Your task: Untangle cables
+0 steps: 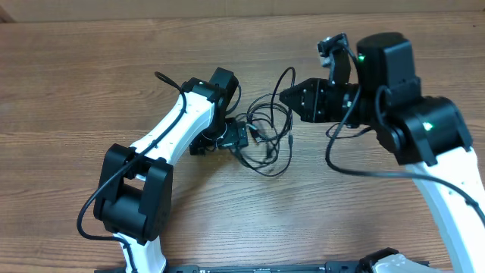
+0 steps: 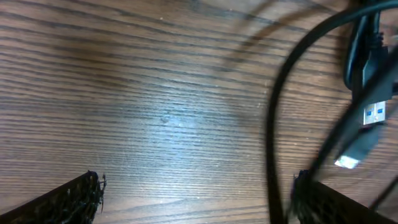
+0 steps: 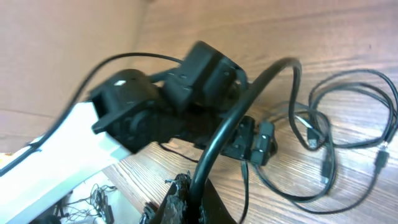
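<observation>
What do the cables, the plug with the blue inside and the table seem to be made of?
Cables: black jacket, probably rubber or soft plastic; it looks smooth and bends in loose loops.
Plug: silvery, metal-looking shell with a blue plastic insert, likely USB.
Table: wood or wood-look laminate; it shows brown grain lines and faint glare, so I cannot tell which.

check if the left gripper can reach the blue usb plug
Probably yes: the left gripper is open just above the table, and the blue usb plug lies close by one finger, with another plug beside it and cables crossing over it.
</observation>
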Available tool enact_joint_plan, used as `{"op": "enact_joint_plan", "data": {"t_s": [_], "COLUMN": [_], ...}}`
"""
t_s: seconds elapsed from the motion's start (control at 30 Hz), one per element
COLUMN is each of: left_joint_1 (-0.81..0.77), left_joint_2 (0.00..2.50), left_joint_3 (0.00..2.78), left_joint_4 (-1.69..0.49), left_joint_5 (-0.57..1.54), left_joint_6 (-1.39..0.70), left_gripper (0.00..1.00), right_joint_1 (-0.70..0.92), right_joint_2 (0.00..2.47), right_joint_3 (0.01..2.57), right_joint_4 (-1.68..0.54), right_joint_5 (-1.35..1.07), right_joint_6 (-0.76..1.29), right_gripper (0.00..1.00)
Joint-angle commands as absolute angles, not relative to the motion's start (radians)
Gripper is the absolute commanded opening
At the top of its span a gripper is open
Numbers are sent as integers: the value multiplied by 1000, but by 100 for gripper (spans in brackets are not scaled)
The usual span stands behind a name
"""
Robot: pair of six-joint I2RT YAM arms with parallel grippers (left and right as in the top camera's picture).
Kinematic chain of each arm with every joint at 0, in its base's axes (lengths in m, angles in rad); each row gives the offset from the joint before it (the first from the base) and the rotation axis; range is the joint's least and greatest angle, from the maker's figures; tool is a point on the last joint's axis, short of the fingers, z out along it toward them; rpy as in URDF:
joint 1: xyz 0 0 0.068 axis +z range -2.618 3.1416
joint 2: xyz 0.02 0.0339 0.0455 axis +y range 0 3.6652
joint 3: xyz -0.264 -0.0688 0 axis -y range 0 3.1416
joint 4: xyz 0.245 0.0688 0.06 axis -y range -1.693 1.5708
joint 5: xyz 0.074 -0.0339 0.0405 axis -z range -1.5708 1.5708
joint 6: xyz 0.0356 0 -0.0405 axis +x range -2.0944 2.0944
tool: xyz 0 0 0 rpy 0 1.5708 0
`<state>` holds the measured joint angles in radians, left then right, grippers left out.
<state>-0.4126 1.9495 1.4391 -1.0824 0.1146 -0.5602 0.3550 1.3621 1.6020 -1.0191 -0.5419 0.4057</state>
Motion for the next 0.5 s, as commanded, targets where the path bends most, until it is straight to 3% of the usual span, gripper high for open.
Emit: {"op": "enact_joint_plan", "data": {"t_s": [0.0,0.3,0.47], "left_joint_1": [-419,-419,-419], "left_joint_2": [1958,1959,1958], "left_joint_3": [1428,1428,1428], "left_joint_4": [-1079,-1079,-1080], "left_joint_5": [94,104,138], "left_joint_6": [-577,-577,-576], "left_gripper": [100,100,100], "right_joint_1": [358,358,358], "right_joint_2": [1324,1365,1407], "right_joint_3": [1638,1637,1637], "right_joint_4": [-1012,-1075,-1075], "right_joint_5": [-555,-488,-630], "right_joint_6": [388,389,392], "right_gripper": [4,4,4]}}
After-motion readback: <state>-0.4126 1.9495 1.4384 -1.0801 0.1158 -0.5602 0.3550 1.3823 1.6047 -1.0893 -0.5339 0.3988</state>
